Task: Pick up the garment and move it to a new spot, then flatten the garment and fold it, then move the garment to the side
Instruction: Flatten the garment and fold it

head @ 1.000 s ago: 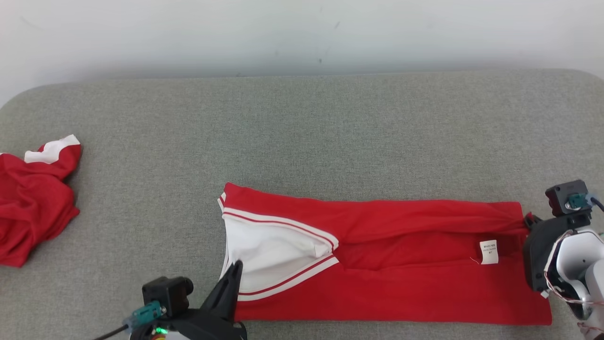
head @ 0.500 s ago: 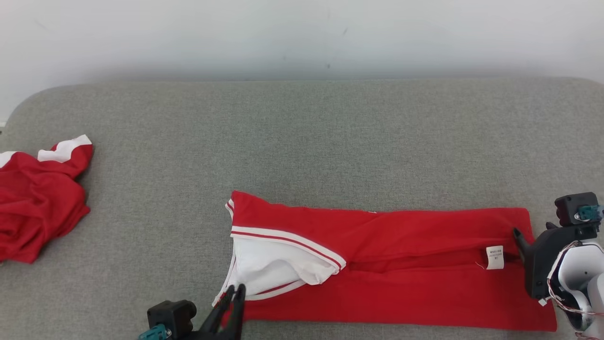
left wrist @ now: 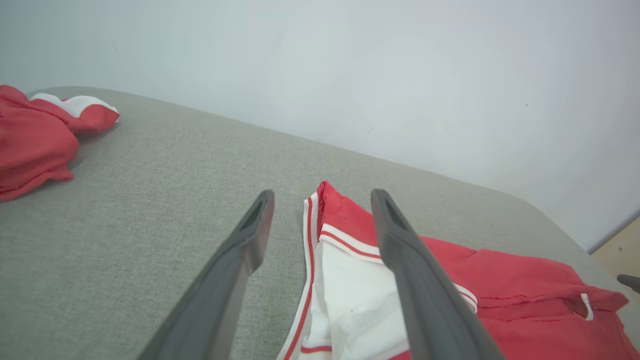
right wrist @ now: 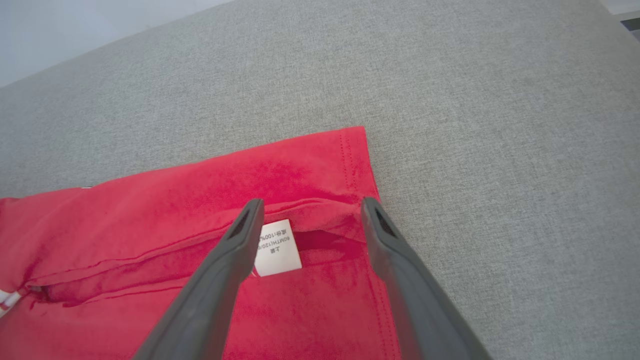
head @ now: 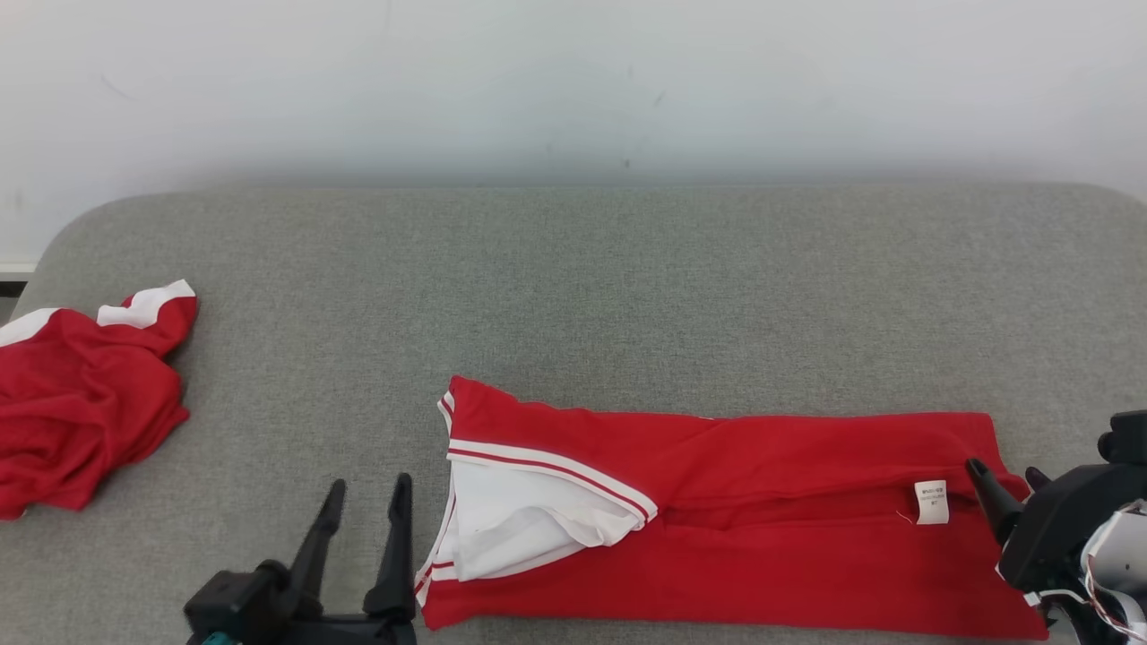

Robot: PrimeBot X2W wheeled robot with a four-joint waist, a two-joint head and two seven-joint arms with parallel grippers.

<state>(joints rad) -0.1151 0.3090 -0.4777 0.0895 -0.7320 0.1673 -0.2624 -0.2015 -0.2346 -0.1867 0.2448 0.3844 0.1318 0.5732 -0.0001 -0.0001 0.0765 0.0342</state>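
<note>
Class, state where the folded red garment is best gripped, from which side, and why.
Probably grip the garment at its two short ends: the hem edge beside the label with the right gripper, from the right; the white-trimmed edge with the left gripper, from the left. It lies as a flat long strip, and both open grippers face those ends.

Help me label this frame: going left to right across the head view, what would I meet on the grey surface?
crumpled red garment → left tool, open → folded red garment → right tool, open, at that garment's right end
</note>
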